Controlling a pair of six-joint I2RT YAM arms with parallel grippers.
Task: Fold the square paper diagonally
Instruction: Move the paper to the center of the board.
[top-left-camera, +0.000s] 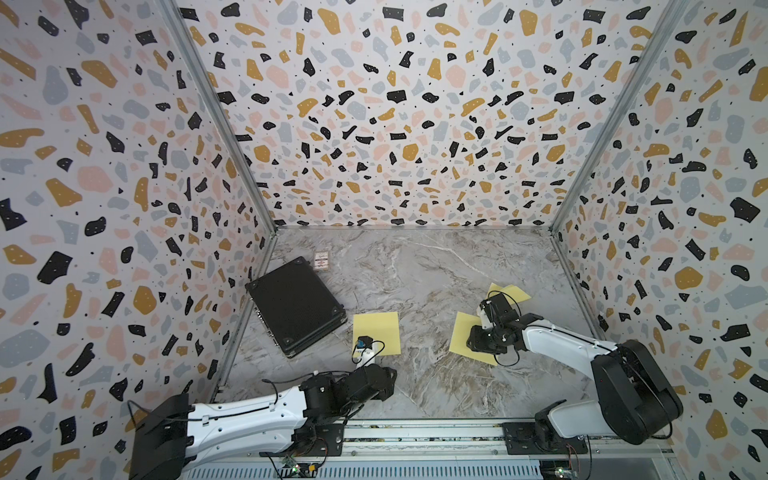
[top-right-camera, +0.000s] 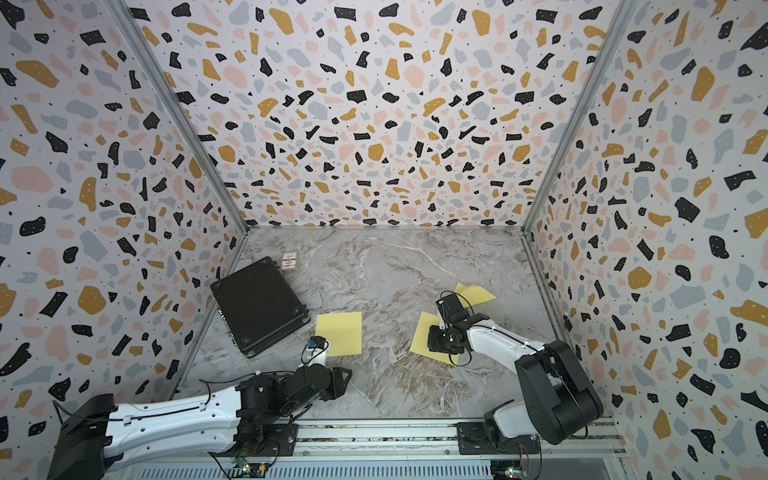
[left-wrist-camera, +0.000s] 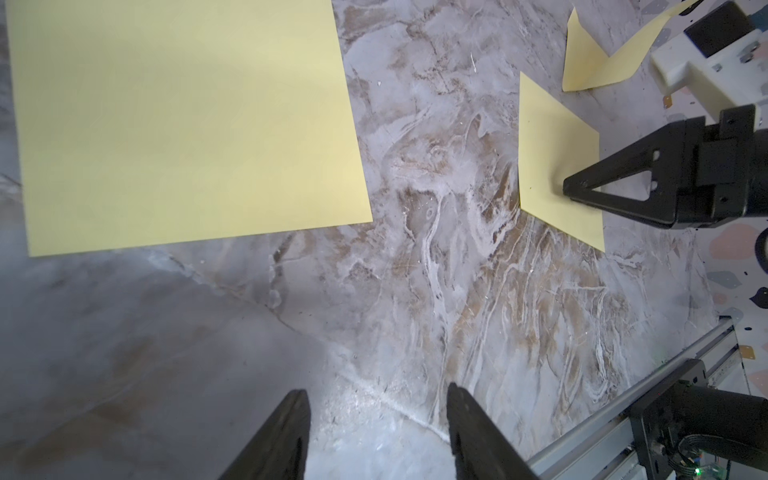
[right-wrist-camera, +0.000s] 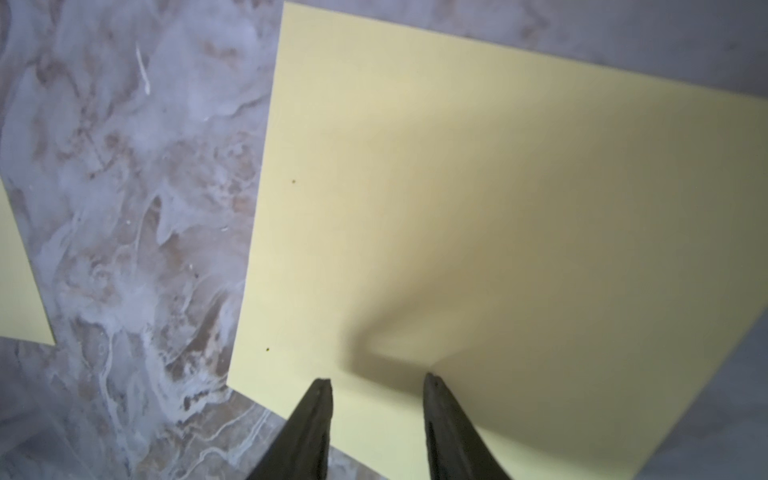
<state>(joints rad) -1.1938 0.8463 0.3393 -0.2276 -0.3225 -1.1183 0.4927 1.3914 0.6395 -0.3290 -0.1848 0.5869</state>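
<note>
Three pale yellow papers lie on the marble table. One square paper (top-left-camera: 376, 332) lies flat at centre left, and fills much of the left wrist view (left-wrist-camera: 187, 124). My left gripper (left-wrist-camera: 376, 390) hangs open over bare marble just short of that sheet's near edge. A second square paper (top-left-camera: 461, 336) lies right of centre. My right gripper (right-wrist-camera: 377, 378) is open, its tips down on this sheet (right-wrist-camera: 478, 187) close to a corner; nothing sits between the jaws. The left wrist view shows that gripper (left-wrist-camera: 571, 189) touching the sheet (left-wrist-camera: 552, 158). A third paper (top-left-camera: 509, 293), curled up, lies behind the right arm.
A black case (top-left-camera: 297, 305) lies at the left by the wall, with a small card box (top-left-camera: 321, 262) behind it. A metal rail (top-left-camera: 415, 436) carrying both arm bases runs along the front edge. Patterned walls close in three sides.
</note>
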